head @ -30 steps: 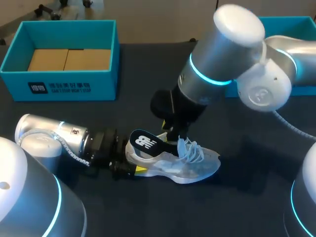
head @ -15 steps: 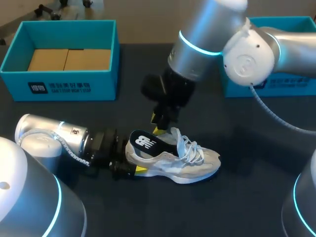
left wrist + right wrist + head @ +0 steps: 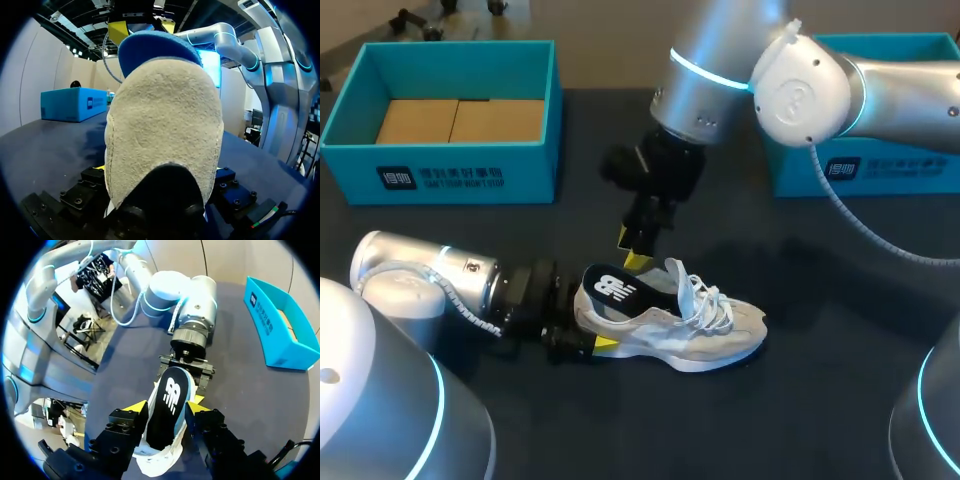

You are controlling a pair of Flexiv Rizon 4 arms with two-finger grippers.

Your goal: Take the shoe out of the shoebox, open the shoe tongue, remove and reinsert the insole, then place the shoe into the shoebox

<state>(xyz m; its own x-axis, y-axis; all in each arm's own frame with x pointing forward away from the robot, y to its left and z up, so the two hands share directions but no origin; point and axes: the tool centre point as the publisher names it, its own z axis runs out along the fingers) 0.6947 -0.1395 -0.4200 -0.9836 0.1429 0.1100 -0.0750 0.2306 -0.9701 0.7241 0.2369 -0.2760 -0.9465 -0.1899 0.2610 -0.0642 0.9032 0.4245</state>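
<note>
- shoe (image 3: 692, 330) on table (image 3: 820, 400), front centre, on its sole, heel left, toe right
- left gripper (image 3: 588, 341) at the heel, one finger on each side
- right gripper (image 3: 636, 250) just above the shoe opening, not touching
- left box (image 3: 440, 182) back left, right box (image 3: 880, 176) back right, both well apart from the shoe

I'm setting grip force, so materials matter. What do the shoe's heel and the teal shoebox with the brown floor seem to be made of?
The heel of the shoe looks like pale suede: matte, with a fuzzy nap and stitched seams, under the insole's blue underside. The shoebox looks like cardboard: thin, flat, matte teal walls and a plain brown floor with a seam.
</note>
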